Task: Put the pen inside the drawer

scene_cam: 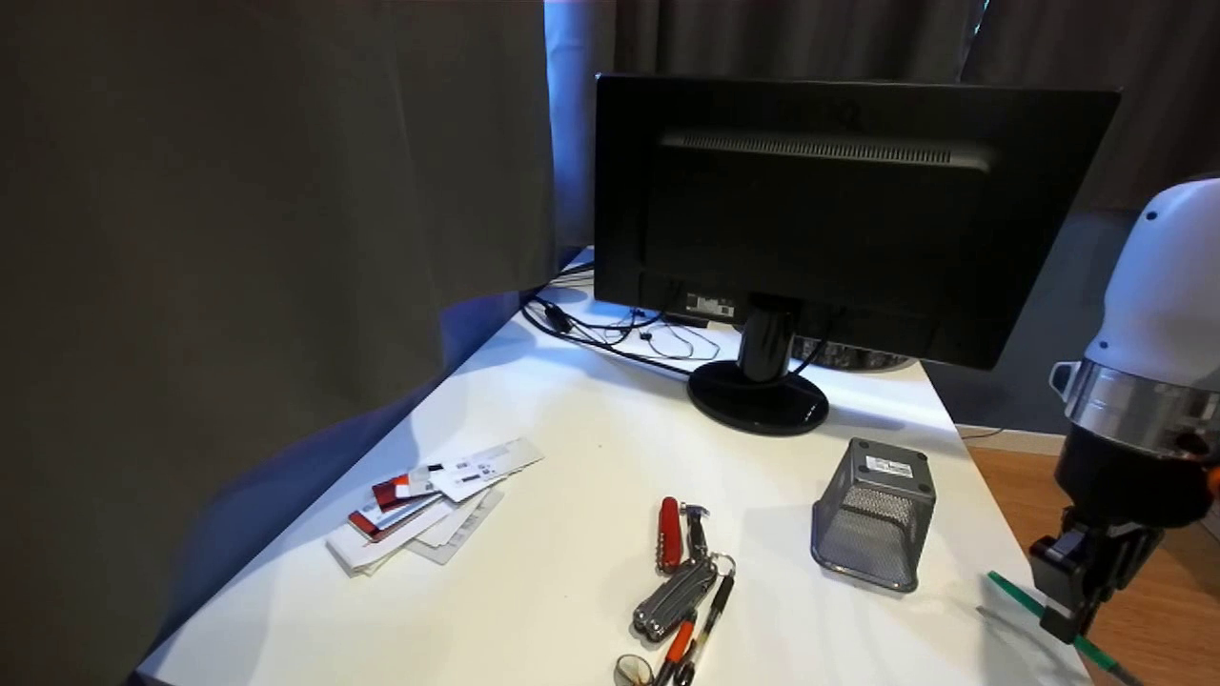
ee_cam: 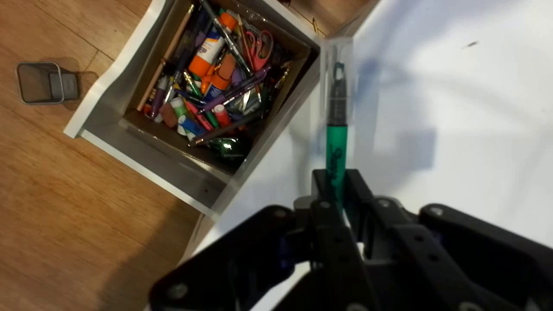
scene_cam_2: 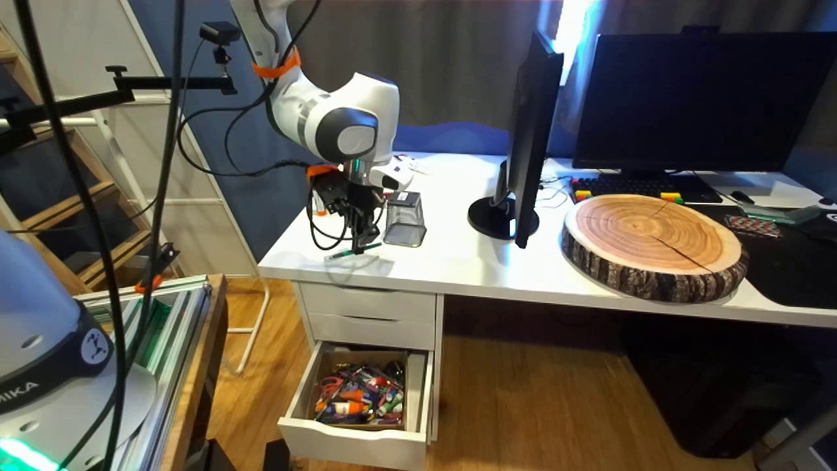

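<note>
The green pen is held above the white desk, near its front edge. It also shows in an exterior view and in the wrist view, where its dark, clear-capped end points away from the gripper. My gripper is shut on the pen, with one finger on each side of it. The gripper also shows in both exterior views. The open drawer is the lowest of the desk's drawers, below the gripper. In the wrist view the drawer lies to the upper left, with a box full of pens, glue sticks and scissors.
An upturned mesh cup stands on the desk beside the gripper. Tools and markers, a pile of cards and a monitor are on the desk. A wood slab lies farther along. The desk edge overhangs the drawers.
</note>
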Action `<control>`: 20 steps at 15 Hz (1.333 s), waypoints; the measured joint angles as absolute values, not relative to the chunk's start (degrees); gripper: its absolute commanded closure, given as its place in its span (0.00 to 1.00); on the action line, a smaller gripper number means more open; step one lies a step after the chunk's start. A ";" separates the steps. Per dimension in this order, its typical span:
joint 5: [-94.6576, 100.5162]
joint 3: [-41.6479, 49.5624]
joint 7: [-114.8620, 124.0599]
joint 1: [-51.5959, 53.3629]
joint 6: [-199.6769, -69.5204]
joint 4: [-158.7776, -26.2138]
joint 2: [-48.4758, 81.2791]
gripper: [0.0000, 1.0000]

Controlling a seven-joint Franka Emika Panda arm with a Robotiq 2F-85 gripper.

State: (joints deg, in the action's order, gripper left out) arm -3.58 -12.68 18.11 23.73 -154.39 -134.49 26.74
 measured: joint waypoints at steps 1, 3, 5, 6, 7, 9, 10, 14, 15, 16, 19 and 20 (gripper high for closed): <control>-3.86 -12.68 18.54 23.53 -154.39 -135.98 25.72 0.97; -4.64 -12.72 18.91 23.20 -154.43 -138.94 23.69 0.97; -5.61 -12.80 19.18 22.84 -154.69 -141.84 21.88 0.97; -6.02 -12.81 19.38 22.66 -155.07 -143.26 21.09 0.97; -6.44 -12.81 19.66 22.51 -155.53 -144.62 20.34 0.97; -6.86 -12.81 20.47 22.23 -156.75 -147.02 19.06 0.97; -6.93 -12.81 20.92 22.10 -157.50 -148.03 18.54 0.97; -7.51 -12.81 21.44 21.59 -160.47 -150.54 17.10 0.63; -7.67 -12.82 21.44 21.49 -160.94 -150.88 16.88 0.62; -7.81 -12.82 21.44 21.39 -161.42 -151.19 16.73 0.56; -7.90 -12.82 21.44 21.08 -162.16 -151.78 16.27 0.35; -7.90 -12.82 21.47 21.02 -162.20 -151.95 16.02 0.29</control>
